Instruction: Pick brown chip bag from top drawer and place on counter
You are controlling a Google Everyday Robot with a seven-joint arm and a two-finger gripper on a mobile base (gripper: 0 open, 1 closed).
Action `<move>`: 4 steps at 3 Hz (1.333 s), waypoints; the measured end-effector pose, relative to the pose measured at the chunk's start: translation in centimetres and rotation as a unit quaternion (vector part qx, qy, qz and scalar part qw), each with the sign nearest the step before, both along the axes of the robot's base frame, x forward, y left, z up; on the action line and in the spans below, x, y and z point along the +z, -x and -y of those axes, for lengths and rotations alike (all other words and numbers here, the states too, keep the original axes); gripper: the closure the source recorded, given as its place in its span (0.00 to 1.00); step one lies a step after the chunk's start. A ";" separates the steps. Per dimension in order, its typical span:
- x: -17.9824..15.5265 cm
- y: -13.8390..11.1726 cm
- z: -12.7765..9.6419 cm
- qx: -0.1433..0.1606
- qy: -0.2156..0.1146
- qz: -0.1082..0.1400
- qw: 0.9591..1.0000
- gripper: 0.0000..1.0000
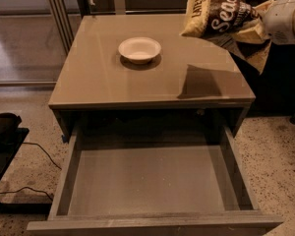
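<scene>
The brown chip bag hangs in the air above the back right corner of the counter, dark brown with pale yellow ends and white lettering. My gripper comes in from the upper right and is shut on the bag's right end; its white arm shows at the frame edge. The bag casts a dark shadow on the counter's right part. The top drawer is pulled fully out below the counter and holds nothing.
A white bowl sits on the counter, left of the bag. Speckled floor lies on both sides of the cabinet. A black object with cables is on the floor at the left. Metal rails stand at the back left.
</scene>
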State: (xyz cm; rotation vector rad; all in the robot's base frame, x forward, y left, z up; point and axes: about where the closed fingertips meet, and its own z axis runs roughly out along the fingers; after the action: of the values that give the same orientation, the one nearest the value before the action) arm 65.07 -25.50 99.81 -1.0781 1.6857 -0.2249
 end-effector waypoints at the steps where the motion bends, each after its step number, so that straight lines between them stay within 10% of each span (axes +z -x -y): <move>1: -2.3 -0.8 0.1 -0.012 -0.001 -0.005 1.000 1.00; 4: -12.1 -2.7 -2.0 -0.029 -0.034 -0.059 0.997 1.00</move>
State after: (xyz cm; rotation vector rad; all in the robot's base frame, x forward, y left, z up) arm 67.74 -23.55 87.73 -1.0102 1.8187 -0.1420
